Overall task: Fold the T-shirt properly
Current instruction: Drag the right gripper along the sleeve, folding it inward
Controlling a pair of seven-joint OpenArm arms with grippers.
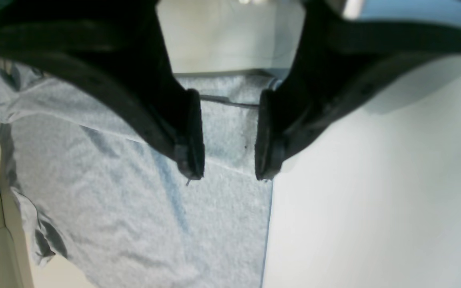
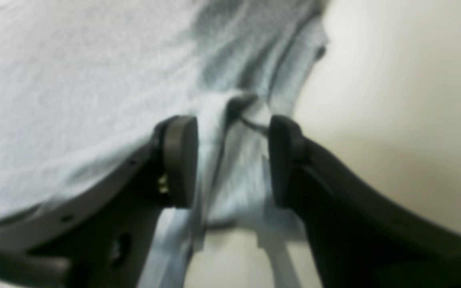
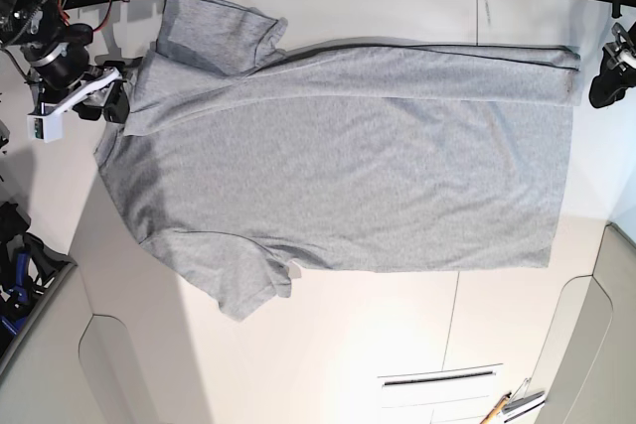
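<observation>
The heather-grey T-shirt point(image 3: 348, 166) lies spread flat on the white table point(image 3: 397, 335), plain side up, neck end at the left and hem at the right. Its far long edge is folded over in a narrow band. My right gripper point(image 3: 117, 104) is at the shirt's left shoulder and neck area. In the right wrist view it point(image 2: 232, 124) is open, with a bunched ridge of shirt fabric point(image 2: 238, 168) between the pads. My left gripper point(image 3: 602, 81) is at the far hem corner. In the left wrist view it point(image 1: 227, 176) is open above the shirt point(image 1: 134, 208) near its edge.
Cables and dark gear point(image 3: 20, 245) crowd the table's left edge. A pen-like tool point(image 3: 507, 406) lies at the front right. A narrow slot point(image 3: 437, 379) and panel seams mark the front of the table.
</observation>
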